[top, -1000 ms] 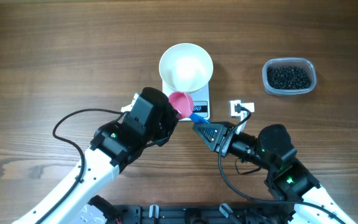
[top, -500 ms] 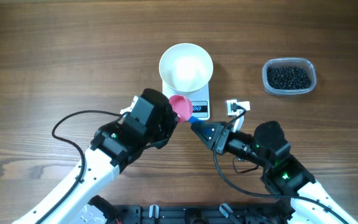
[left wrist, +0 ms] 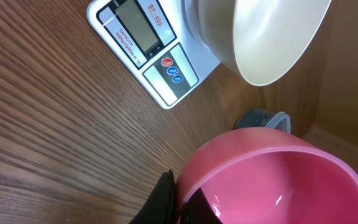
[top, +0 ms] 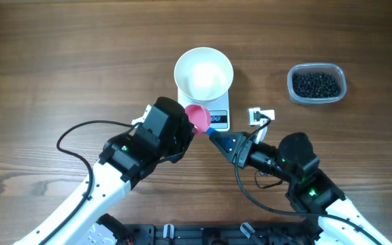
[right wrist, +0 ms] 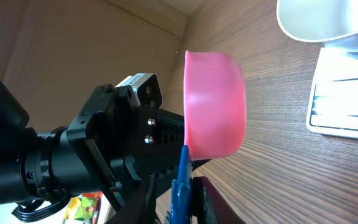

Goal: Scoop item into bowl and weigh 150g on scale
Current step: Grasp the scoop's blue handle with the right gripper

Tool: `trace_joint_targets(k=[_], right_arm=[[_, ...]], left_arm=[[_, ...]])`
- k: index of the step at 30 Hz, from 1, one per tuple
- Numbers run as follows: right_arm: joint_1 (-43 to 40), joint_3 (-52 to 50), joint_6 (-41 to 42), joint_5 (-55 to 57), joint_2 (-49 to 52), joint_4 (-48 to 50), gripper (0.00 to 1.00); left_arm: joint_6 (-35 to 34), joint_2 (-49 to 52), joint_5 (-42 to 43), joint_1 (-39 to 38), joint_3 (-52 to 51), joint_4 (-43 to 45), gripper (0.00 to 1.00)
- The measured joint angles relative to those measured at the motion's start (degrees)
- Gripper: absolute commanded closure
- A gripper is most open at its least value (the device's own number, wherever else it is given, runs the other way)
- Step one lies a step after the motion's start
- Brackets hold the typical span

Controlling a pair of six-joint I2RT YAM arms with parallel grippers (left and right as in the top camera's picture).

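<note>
A white bowl [top: 203, 73] sits empty on the small white scale [top: 218, 119], covering all but its display edge at 6 o'clock. The black beads [top: 315, 84] lie heaped in a clear tub [top: 292, 82] on the wooden counter [top: 60, 61], well apart at the bowl's 3 o'clock. A pink scoop [top: 197, 116] hangs empty at the bowl's 6 o'clock, just over the scale's edge. The left claw [top: 189, 128], reaching in from 8 o'clock, is clenched on the scoop's rim. The right claw [top: 216, 137], coming from 4 o'clock, has the scoop's blue handle [right wrist: 182, 177] between its fingers; I cannot tell whether they press it.
</note>
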Motion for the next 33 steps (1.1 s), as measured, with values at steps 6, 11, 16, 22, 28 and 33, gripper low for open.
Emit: trace_joint_targets(k=[6, 11, 16, 22, 28, 33], right_arm=[[-0.07, -0.02, 0.04, 0.13, 0.33, -0.72, 0.96], [-0.04, -0.02, 0.5, 0.17, 0.44, -0.74, 0.96], [-0.04, -0.02, 1.53, 0.17, 0.44, -0.74, 0.89], [-0.04, -0.02, 2.73, -0.24, 0.44, -0.31, 0.79], [-0.04, -0.02, 2.97, -0.7, 0.44, -0.07, 0.77], [-0.02, -0.02, 2.99, -1.07, 0.44, 0.11, 0.73]], left_arm=[[0.0, -0.02, -0.02, 0.0, 0.0, 0.0, 0.96], [0.0, -0.02, -0.02, 0.0, 0.0, -0.13, 0.96], [0.0, -0.02, -0.02, 0.0, 0.0, -0.15, 0.96], [0.0, -0.02, 0.0, 0.0, 0.0, -0.17, 0.96], [0.04, -0.02, 0.0, 0.0, 0.0, -0.17, 0.96], [0.17, -0.02, 0.0, 0.0, 0.0, -0.17, 0.96]])
